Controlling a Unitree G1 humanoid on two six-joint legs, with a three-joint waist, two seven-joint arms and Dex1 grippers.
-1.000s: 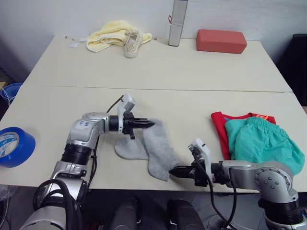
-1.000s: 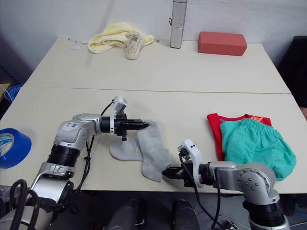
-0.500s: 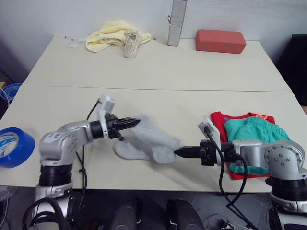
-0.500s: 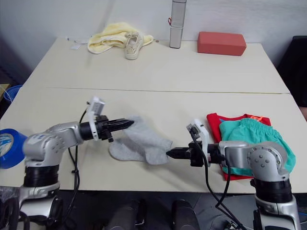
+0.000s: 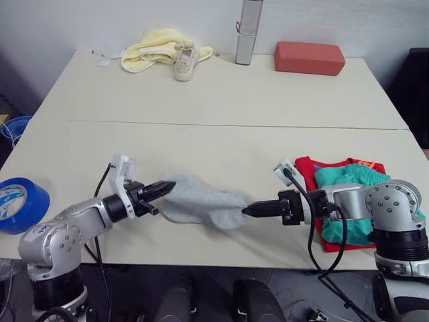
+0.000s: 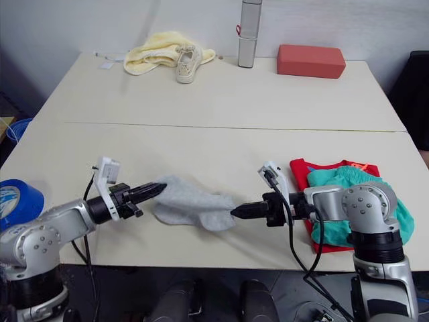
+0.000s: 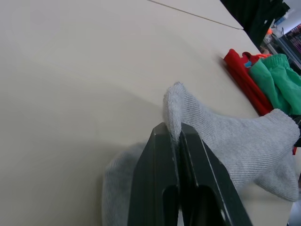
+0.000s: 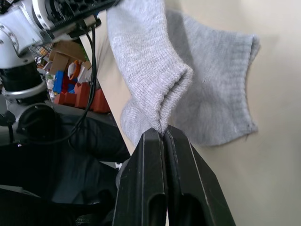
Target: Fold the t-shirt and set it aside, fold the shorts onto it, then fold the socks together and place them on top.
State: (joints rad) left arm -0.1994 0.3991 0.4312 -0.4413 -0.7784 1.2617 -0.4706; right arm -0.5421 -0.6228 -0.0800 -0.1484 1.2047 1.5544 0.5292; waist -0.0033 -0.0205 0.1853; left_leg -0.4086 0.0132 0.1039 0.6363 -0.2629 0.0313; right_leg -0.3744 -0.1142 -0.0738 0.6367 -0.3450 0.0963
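Note:
Two light grey socks (image 5: 201, 204) lie near the table's front edge; the upper one is stretched between my grippers, over the other sock. My left gripper (image 5: 167, 186) is shut on its left end, seen close in the left wrist view (image 7: 174, 134). My right gripper (image 5: 247, 210) is shut on its right end (image 8: 162, 131). To the right lies the folded red t-shirt (image 5: 307, 176) with the teal shorts (image 5: 348, 176) folded on it, partly hidden by my right arm.
A blue tape roll (image 5: 20, 203) sits at the front left. Along the far edge of the table (image 5: 221, 94) are a pale yellow cloth (image 5: 151, 50), a white shoe (image 5: 184, 62), a tall clear container and a red block (image 5: 309, 58).
My left gripper has drawn back to the left and toward the front edge, pulling the upper sock out long. The right gripper has risen from the table's edge with its end.

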